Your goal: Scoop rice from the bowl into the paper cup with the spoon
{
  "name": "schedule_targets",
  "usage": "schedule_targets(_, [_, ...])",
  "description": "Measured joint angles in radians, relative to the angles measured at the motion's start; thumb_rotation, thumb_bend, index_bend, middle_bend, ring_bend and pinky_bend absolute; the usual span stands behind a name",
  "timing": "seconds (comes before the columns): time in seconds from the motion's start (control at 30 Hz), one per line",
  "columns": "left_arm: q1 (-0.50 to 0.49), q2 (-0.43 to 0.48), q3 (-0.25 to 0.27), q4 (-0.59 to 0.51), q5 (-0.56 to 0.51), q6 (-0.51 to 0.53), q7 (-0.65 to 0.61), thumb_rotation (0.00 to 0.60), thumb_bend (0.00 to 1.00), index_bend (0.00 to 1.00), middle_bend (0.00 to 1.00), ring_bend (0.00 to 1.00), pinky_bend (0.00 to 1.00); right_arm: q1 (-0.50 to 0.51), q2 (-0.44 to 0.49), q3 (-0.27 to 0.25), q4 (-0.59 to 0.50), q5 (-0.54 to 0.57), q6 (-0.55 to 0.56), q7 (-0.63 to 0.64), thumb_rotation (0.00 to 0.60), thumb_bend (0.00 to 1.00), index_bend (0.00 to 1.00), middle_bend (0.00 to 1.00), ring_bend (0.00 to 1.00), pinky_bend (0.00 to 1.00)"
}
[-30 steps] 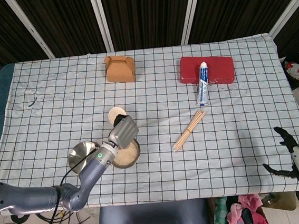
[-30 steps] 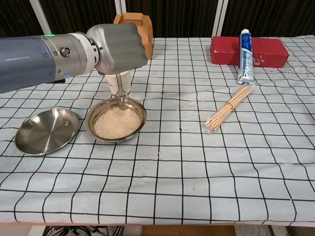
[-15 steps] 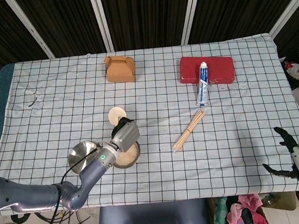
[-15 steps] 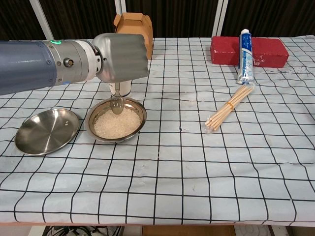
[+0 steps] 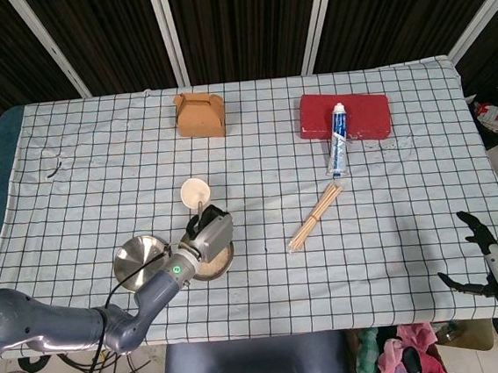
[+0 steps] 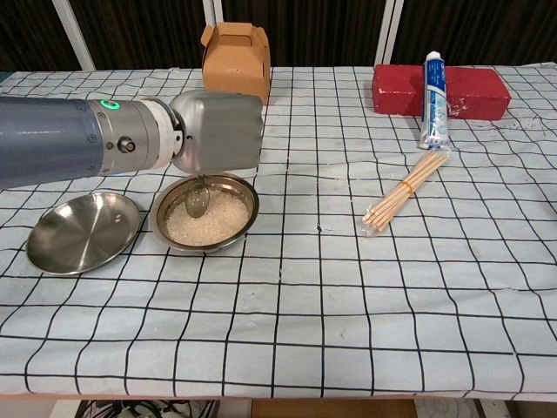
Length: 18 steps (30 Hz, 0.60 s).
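Observation:
My left hand (image 6: 219, 131) (image 5: 208, 234) grips the metal spoon (image 6: 197, 200), whose handle runs down out of the fist. The spoon's head is down in the rice inside the steel bowl (image 6: 247, 212) (image 5: 224, 265). The hand hovers over the bowl's far side. The white paper cup (image 5: 195, 192) stands upright just beyond the bowl in the head view; in the chest view my hand hides it. My right hand (image 5: 487, 262) hangs off the table's near right corner with its fingers apart, holding nothing.
An empty steel plate (image 6: 81, 231) lies left of the bowl. A bundle of wooden sticks (image 6: 406, 190) lies mid-table. Further back are a toothpaste tube (image 6: 432, 100) leaning on a red box (image 6: 470, 91), and a brown carton (image 6: 235, 60).
My left hand has sunk toward the bowl and come nearer. The spoon's head went from above the bowl's far rim down into the rice. The right hand stayed still.

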Motion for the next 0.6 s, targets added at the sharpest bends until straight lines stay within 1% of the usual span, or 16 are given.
schedule_targets(0.33, [-0.014, 0.012, 0.029, 0.004, 0.008, 0.013, 0.004, 0.600, 0.48, 0.75, 1.00, 1.00, 1.00, 0.000, 0.000, 0.000, -0.002, 0.001, -0.002, -0.001, 0.600, 0.17, 0.00, 0.00, 0.00, 0.18])
schedule_targets(0.6, [-0.012, -0.031, 0.031, 0.008, -0.043, 0.072, 0.068, 0.600, 0.48, 0.76, 1.00, 1.00, 1.00, 0.001, 0.001, 0.000, -0.002, 0.002, -0.003, 0.002, 0.600, 0.17, 0.00, 0.00, 0.00, 0.18])
